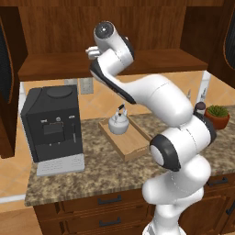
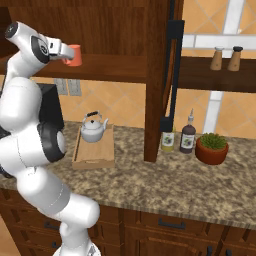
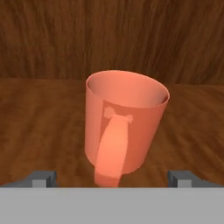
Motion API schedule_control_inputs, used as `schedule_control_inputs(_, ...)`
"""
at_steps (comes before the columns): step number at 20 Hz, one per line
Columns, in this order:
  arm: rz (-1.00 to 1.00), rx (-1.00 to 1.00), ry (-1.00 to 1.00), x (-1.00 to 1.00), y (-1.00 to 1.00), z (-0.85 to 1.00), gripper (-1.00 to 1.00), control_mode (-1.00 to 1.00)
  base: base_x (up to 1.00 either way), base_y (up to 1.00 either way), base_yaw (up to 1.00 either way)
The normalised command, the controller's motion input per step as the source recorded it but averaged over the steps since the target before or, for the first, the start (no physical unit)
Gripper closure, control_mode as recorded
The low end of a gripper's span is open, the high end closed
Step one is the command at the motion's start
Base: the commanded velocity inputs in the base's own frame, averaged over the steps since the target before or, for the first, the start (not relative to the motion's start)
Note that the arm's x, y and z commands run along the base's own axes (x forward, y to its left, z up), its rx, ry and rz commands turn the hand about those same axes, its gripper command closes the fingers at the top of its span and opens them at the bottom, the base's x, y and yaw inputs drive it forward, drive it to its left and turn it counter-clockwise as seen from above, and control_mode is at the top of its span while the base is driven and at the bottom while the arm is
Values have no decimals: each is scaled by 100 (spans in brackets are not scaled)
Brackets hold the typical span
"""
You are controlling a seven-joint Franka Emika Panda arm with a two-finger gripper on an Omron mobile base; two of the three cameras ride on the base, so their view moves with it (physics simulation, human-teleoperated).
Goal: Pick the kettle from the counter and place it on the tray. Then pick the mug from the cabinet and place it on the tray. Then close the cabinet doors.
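mug (image 3: 124,127) upright on cabinet (image 2: 120,67) wood shelf, handle btwn wide-apart pincer (image 3: 112,178) tips, w/ nothing gripped.

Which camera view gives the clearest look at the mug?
The hand view: the mug stands upright on the cabinet shelf, handle facing the camera. The right base view shows it small beside the hand. In the left base view the arm hides it.

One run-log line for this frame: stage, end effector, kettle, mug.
stage: reaching for mug | end effector: open, at mug, handle facing it | kettle: on tray | mug: upright on cabinet shelf, not gripped
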Motion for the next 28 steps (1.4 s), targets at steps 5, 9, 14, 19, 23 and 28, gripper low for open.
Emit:
schedule_control_inputs(5,-5,0,0,23,0,-2,-100,-100,0,0,0)
schedule_control_inputs(9,-5,0,0,12,0,-1,-100,-100,0,0,0)
schedule_control_inputs(14,-5,0,0,4,0,0,-100,-100,0,0,0)
schedule_control_inputs(19,-4,0,0,0,3,0,100,-100,0,0,0)
schedule_control_inputs(23,-1,0,-2,0,-9,-1,100,-100,0,0,0)
schedule_control_inputs(28,2,0,-11,-40,-13,-7,100,-100,0,0,0)
